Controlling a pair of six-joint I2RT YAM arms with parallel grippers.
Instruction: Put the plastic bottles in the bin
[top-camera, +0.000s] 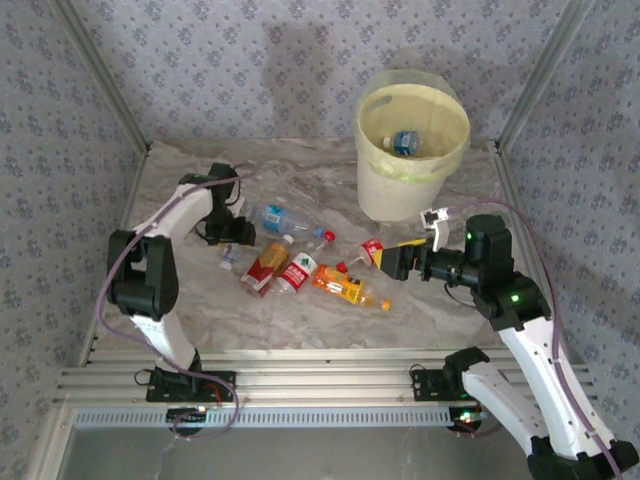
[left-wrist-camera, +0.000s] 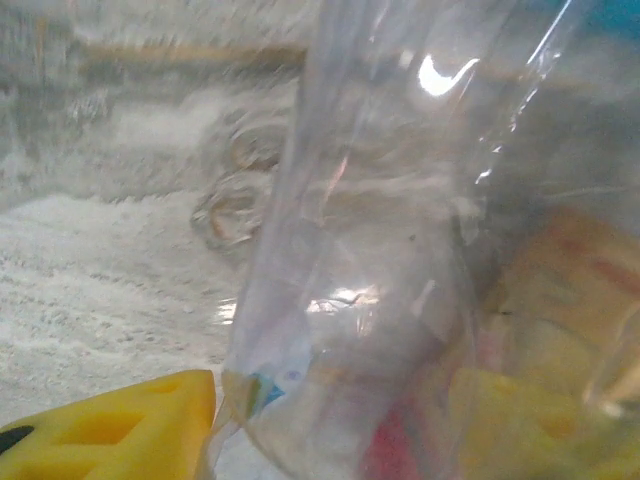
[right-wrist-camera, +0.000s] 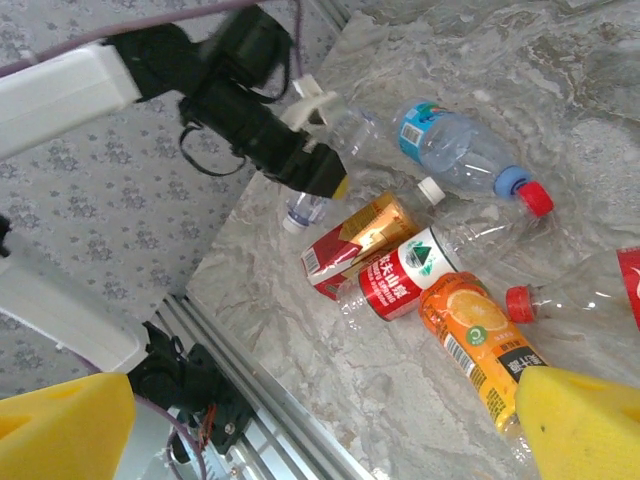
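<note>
Several small clear plastic bottles (top-camera: 298, 270), labels red, orange, blue, lie mid-frame; one inside large round cream-white bin (top-camera: 400, 195), upper right. Left gripper (top-camera: 232, 252) straddles one clear bottle (left-wrist-camera: 380, 300); clamp cannot tell. Right gripper (top-camera: 388, 262) agape, empty. Judged light, slick, crushable: grip mid-body

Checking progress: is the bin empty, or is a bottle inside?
Not empty: the bin holds one blue-labelled bottle, visible through its open top.

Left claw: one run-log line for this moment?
left claw: around clear bottle, grip unclear | right claw: open, empty | bin: blue-label bottle inside
</note>
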